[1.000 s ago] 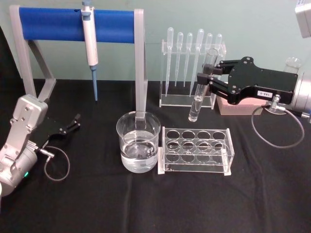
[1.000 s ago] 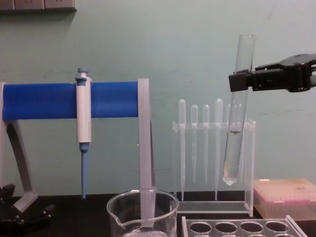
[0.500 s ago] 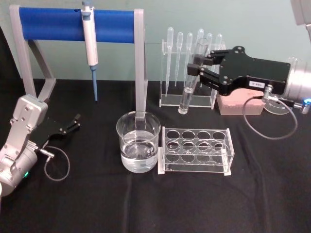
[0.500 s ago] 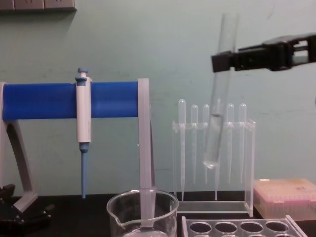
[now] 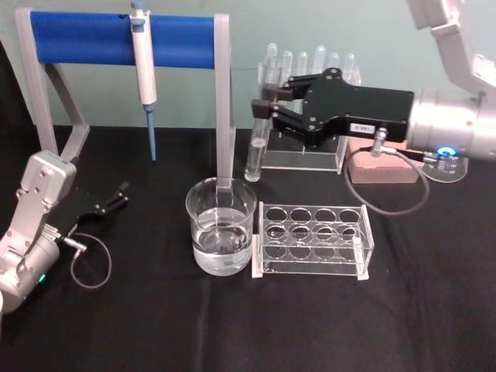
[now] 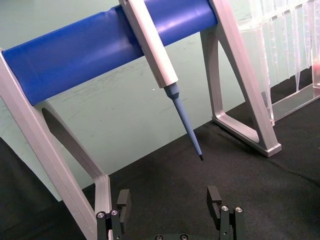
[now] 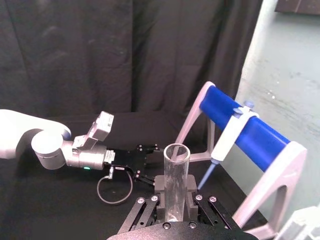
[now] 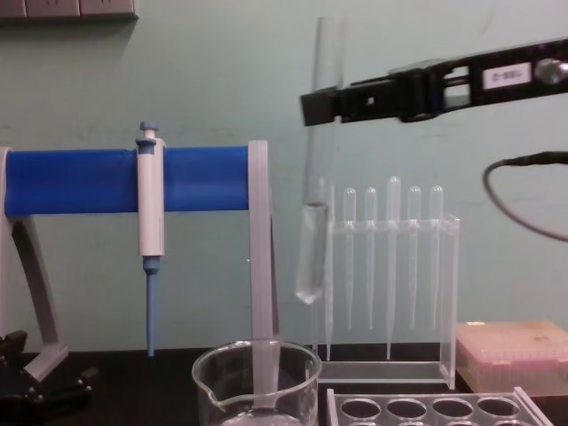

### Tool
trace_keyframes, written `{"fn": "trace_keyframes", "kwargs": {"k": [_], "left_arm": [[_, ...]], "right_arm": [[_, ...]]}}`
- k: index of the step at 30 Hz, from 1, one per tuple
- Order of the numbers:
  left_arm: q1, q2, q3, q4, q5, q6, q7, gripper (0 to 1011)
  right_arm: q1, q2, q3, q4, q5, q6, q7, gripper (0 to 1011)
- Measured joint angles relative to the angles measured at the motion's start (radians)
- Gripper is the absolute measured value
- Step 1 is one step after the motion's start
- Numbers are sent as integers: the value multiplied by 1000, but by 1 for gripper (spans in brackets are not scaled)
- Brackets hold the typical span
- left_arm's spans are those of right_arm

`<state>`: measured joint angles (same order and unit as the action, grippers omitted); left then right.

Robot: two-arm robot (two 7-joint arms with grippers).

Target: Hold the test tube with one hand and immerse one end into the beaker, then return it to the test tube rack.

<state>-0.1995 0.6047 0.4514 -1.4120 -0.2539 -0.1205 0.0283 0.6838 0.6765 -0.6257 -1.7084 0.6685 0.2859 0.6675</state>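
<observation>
Right gripper [image 5: 263, 109] is clamped on the test tube [image 5: 255, 152], held tilted above the beaker [image 5: 221, 226], slightly behind it I think. Left gripper [image 5: 117, 194] sits idle, fingers apart.

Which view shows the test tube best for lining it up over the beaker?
Chest view: the test tube appears side-on at nearly full length, its rounded bottom hanging higher than the beaker rim, clamped in the right hand. Head view foreshortens it behind the beaker. Right wrist view gives its open rim.
</observation>
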Motion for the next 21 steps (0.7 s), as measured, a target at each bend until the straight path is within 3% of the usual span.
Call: {"fn": "trace_keyframes", "kwargs": {"k": [10, 21], "left_arm": [[0, 0, 0, 0, 0, 0, 0, 1000], [0, 0, 0, 0, 0, 0, 0, 1000]], "right_arm": [[19, -50, -64, 55, -37, -6, -1, 242], [-15, -93, -100, 124, -71, -39, -3, 242]]}}
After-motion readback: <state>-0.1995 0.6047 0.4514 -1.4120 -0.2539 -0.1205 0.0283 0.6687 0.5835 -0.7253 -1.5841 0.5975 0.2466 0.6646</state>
